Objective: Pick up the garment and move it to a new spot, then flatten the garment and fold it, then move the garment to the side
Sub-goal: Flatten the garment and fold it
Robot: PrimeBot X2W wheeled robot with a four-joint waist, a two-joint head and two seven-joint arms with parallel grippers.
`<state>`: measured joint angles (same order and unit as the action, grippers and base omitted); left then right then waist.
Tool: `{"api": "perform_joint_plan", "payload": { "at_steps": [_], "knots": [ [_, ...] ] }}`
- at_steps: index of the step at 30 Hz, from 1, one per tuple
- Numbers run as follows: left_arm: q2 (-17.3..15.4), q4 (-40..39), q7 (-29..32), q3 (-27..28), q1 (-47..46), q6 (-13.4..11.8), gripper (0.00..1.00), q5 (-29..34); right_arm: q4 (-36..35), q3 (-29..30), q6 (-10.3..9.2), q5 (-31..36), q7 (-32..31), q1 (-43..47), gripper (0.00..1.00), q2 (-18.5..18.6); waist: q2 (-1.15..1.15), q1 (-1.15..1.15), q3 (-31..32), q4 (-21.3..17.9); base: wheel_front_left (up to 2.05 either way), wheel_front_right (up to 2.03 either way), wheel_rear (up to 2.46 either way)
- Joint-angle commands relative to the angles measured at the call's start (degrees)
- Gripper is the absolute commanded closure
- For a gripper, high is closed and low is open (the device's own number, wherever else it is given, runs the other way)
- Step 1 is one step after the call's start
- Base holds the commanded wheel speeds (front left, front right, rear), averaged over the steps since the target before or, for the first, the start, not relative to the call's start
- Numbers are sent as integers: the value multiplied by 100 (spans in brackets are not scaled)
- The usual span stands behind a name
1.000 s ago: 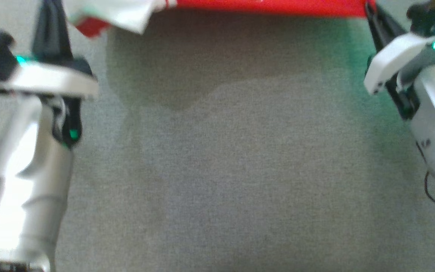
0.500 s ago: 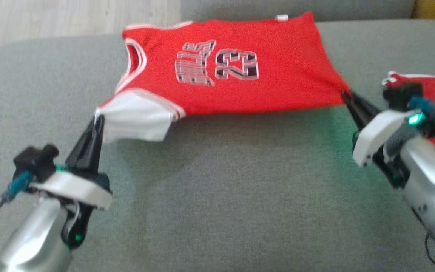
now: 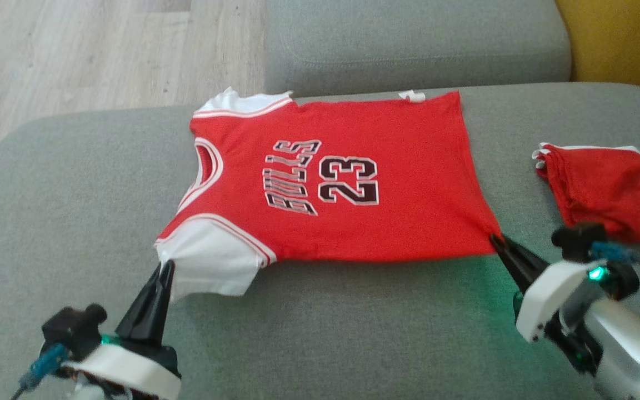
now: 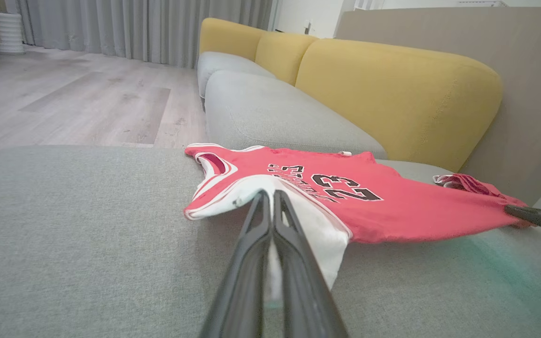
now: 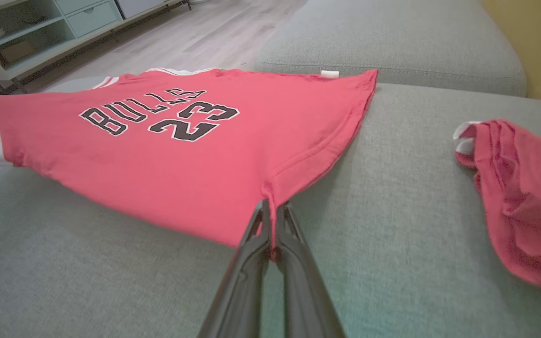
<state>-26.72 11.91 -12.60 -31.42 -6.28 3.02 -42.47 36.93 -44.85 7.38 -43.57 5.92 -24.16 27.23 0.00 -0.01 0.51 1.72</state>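
Note:
A red jersey [image 3: 353, 183] with white sleeves and "BULLS 23" on its chest is stretched out over the grey sofa seat [image 3: 353, 333], far side resting on the cushion. My left gripper [image 3: 165, 265] is shut on the near white sleeve [image 4: 298, 220], whose cloth runs between the fingers [image 4: 251, 244]. At the hem's near corner my right gripper [image 3: 495, 240] is shut on a pinch of red cloth [image 5: 270, 192]. The near edge of the jersey [image 5: 167, 155] hangs slightly above the seat between the two grippers.
A crumpled red garment [image 3: 603, 189] lies on the seat to the right, just beyond my right wrist. Yellow back cushions [image 4: 392, 89] rise at the far right. A wooden floor [image 3: 75, 55] lies past the sofa's left edge, with a shelf unit [image 5: 40, 33] beyond.
The head camera has tilted up, bringing the whole jersey into view. Both grippers have kept their hold and drawn the jersey toward me, so more of it lies on the seat.

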Motion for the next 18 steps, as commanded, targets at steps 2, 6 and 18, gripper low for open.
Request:
{"api": "perform_joint_plan", "payload": {
  "at_steps": [2,6,18],
  "knots": [
    [-237,-373,-12,260,-97,-105,100,-56,-295,149,11,0,-23,172,100,175,0,1,75,3,0,0,0],
    [-284,-708,7,298,111,-262,100,-94,-607,485,11,134,-84,505,100,162,0,1,84,-5,0,0,0],
    [-324,-834,178,325,-355,-385,100,22,-1166,1511,11,938,-438,660,100,-229,0,1,-316,-35,0,0,0]
  ]
}}
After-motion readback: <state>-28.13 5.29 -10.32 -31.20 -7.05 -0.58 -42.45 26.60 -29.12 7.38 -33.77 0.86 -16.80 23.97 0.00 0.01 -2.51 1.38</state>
